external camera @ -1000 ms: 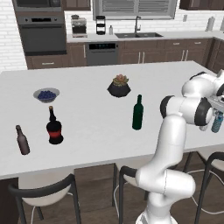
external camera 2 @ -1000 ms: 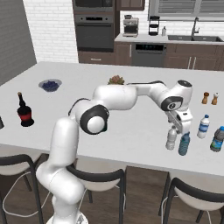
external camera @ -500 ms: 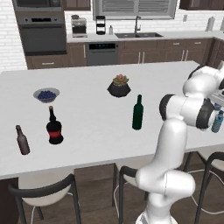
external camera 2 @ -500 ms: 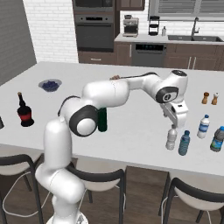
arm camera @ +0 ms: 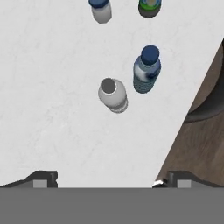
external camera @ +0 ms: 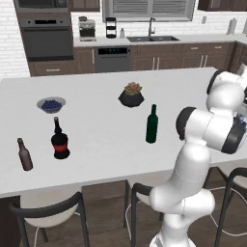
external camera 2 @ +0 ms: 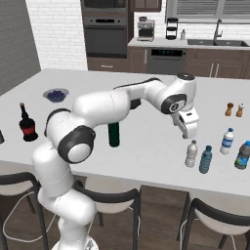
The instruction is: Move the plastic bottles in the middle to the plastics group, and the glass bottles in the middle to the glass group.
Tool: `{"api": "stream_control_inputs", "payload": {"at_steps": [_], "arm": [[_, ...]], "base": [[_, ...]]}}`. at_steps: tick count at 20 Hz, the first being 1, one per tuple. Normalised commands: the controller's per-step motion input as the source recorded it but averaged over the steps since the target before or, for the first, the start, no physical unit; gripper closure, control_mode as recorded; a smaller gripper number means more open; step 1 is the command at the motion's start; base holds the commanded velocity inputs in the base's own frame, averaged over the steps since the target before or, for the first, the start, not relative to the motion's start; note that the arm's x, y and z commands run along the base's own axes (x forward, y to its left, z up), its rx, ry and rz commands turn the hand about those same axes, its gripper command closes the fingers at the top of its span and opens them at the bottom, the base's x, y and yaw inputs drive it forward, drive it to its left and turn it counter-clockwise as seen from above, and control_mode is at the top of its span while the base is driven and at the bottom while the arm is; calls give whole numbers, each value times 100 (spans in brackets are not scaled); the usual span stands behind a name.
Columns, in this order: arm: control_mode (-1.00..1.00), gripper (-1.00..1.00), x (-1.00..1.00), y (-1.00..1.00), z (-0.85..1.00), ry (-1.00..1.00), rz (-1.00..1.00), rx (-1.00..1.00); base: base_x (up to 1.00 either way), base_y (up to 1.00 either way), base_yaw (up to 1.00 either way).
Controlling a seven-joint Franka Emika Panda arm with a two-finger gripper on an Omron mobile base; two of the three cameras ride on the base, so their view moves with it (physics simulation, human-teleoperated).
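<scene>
My gripper (external camera 2: 189, 133) hangs open well above the counter with nothing between its fingers. Directly below and right of it stands the greyish plastic bottle (external camera 2: 191, 154) with the blue-tinted one (external camera 2: 206, 159) beside it. From the hand, I look down on the grey bottle (arm camera: 113, 94) and the blue bottle (arm camera: 147, 70), both upright ahead of my gripper (arm camera: 109, 179). The whitish blue-banded bottle (external camera 2: 226, 141) stands further right. The tall green glass bottle (external camera: 152, 124) stands mid-counter. At the left end are the black red-labelled bottle (external camera: 60, 140) and the small brown bottle (external camera: 24, 154).
Another blue-capped bottle (external camera 2: 241, 155) stands near the right edge of the counter. Two brown shakers (external camera 2: 229, 109) stand behind the bottles. A bowl of berries (external camera: 51, 104) and a potted plant (external camera: 131, 94) sit toward the back. Stools line the front edge, close to the two plastic bottles.
My gripper has drawn up and slightly left, away from the greyish bottle, with its jaws wide. The bottles have stayed where they stood.
</scene>
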Motion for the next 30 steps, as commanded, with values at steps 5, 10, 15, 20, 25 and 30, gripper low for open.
{"api": "stream_control_inputs", "payload": {"at_steps": [5,10,15,20,25,30], "arm": [[-100,-100,-5,24,4,-3,3,0],[-100,-100,0,29,0,-1,1,0],[-100,-100,0,20,8,0,4,0],[-100,-100,8,18,0,0,6,0],[-100,-100,5,15,0,-1,9,0],[-100,-100,0,35,4,-4,20,0]], "base": [[0,0,0],[0,0,0],[0,0,0],[0,0,0],[0,0,0],[0,0,0]]}}
